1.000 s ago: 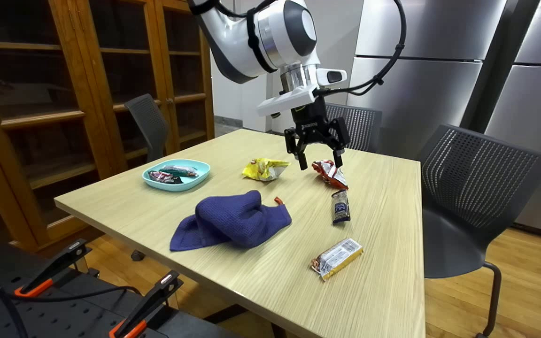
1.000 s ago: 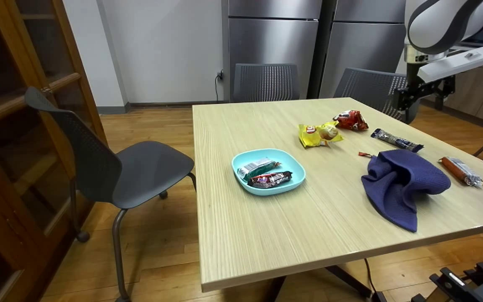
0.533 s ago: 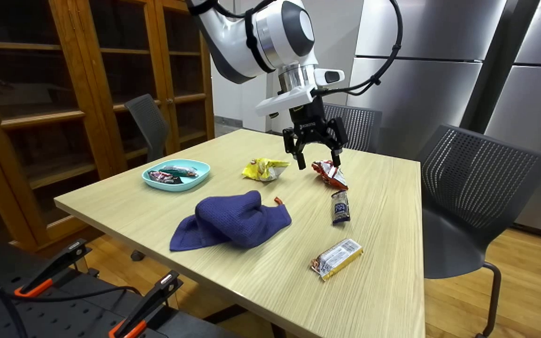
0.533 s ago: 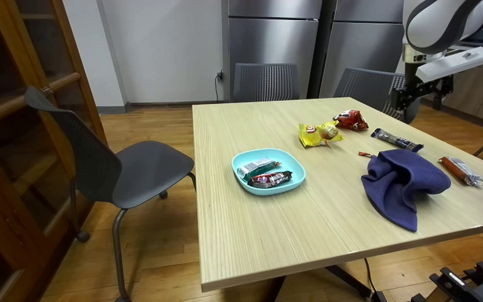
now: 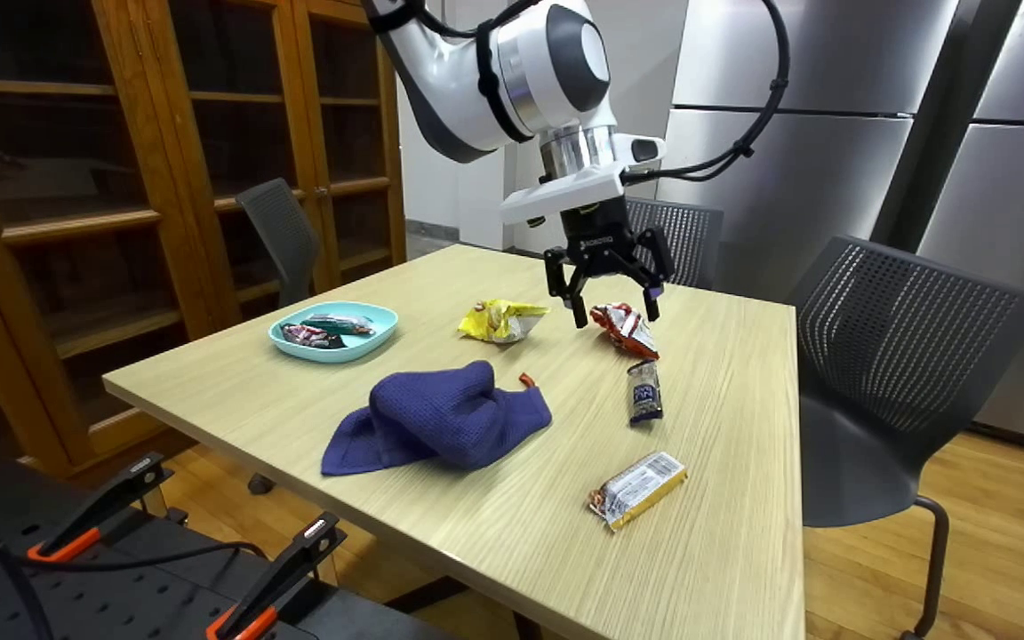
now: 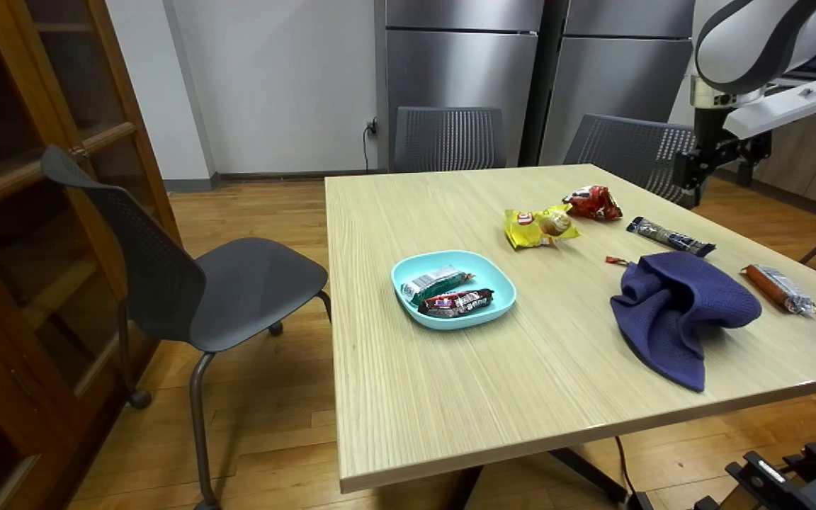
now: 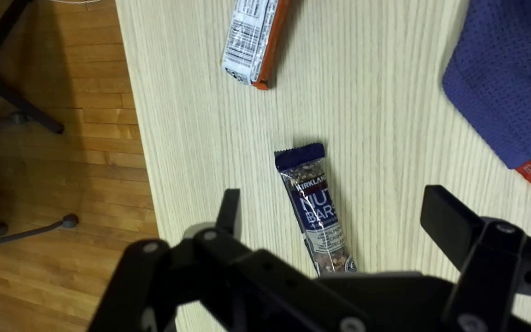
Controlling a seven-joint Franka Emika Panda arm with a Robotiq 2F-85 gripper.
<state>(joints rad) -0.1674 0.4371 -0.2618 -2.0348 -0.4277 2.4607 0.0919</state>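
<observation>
My gripper [image 5: 616,315] is open and empty, above the table. In the wrist view a nut bar [image 7: 318,207] in a dark blue and clear wrapper lies between the open fingers [image 7: 332,203], below them; its lower end is hidden by the gripper. The nut bar also shows in both exterior views [image 5: 644,391] [image 6: 670,236]. A red snack bag [image 5: 628,331] lies beyond it, also in an exterior view [image 6: 594,203]. An orange bar with a white label [image 7: 251,41] lies on the bar's other side. A yellow bag [image 6: 541,227] lies beside the red one.
A crumpled blue cloth [image 5: 454,413] with a red tag lies on the table [image 6: 408,411]. A light-blue plate [image 6: 450,324] holds a green packet [image 6: 436,285] and a dark packet [image 6: 456,303]. Dark chairs [image 5: 885,373] stand around the table.
The gripper shifted slightly left, then moved right and a little lower in an exterior view. It stays open. The things on the table have not moved.
</observation>
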